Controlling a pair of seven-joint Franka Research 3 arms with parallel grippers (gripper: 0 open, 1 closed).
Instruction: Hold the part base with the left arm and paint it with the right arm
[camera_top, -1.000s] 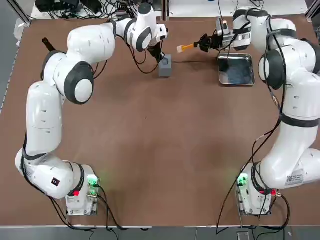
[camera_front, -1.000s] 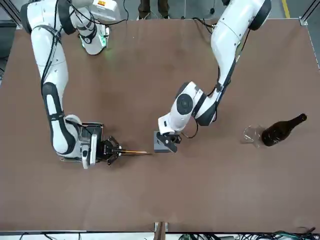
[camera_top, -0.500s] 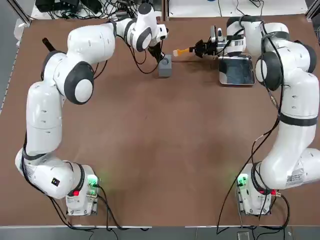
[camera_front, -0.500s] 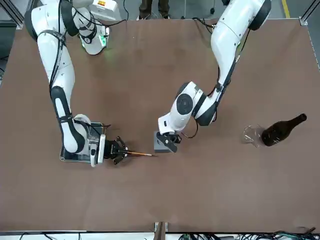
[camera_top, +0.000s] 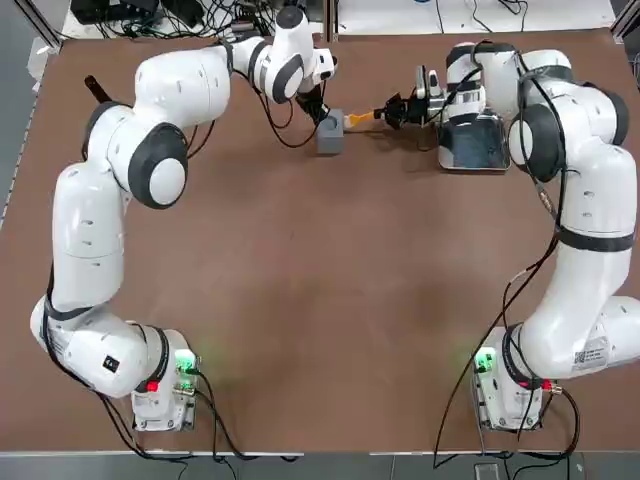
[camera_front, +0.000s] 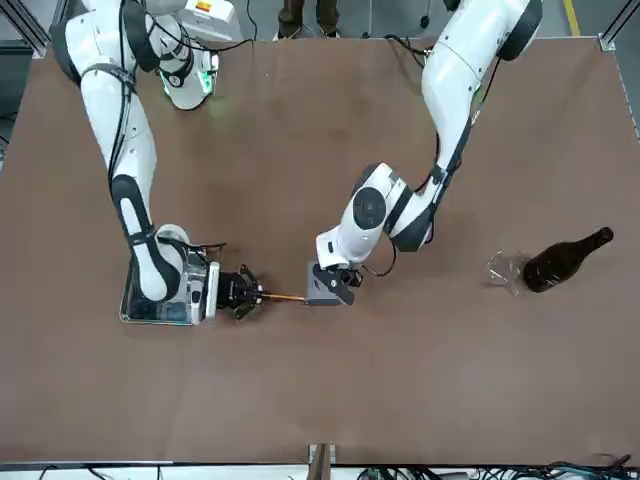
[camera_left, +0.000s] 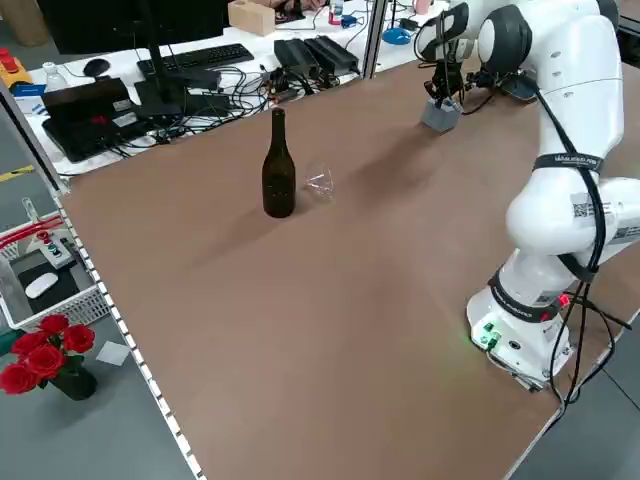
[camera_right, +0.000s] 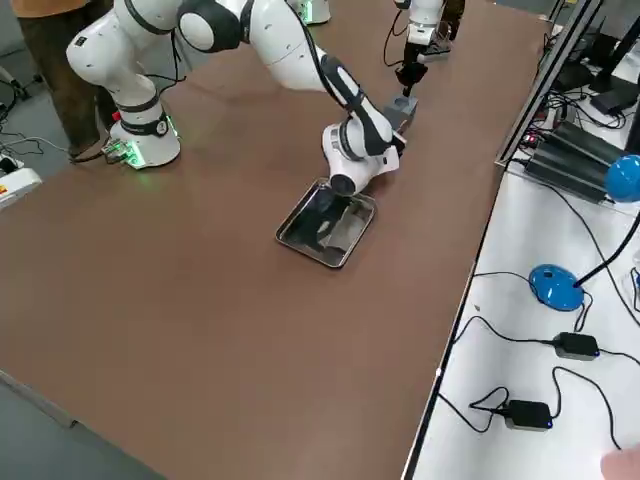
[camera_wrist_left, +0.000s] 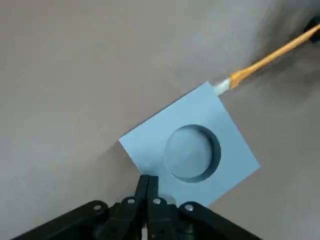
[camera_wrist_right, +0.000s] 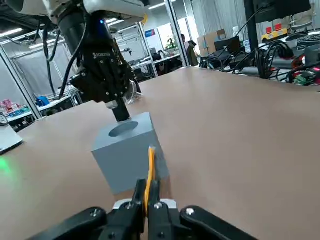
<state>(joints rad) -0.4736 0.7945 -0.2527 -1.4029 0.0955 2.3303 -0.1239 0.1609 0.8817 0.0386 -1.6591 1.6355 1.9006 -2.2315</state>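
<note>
Top view, clock on table centre. Count: part base (camera_top: 330, 140) ×1, at 12; paintbrush (camera_top: 359, 119) ×1; metal tray (camera_top: 473, 148) ×1, near 2; bottle (camera_left: 279, 172) ×1, near 10. Base: hole faces up; square top, no long axis. Brush bristles point to 9, against base. Left gripper (camera_wrist_left: 150, 179): fingers clenched, tips at base's top. Right gripper (camera_wrist_right: 149, 184), base's 3 o'clock side: fingers grasping paintbrush.
</note>
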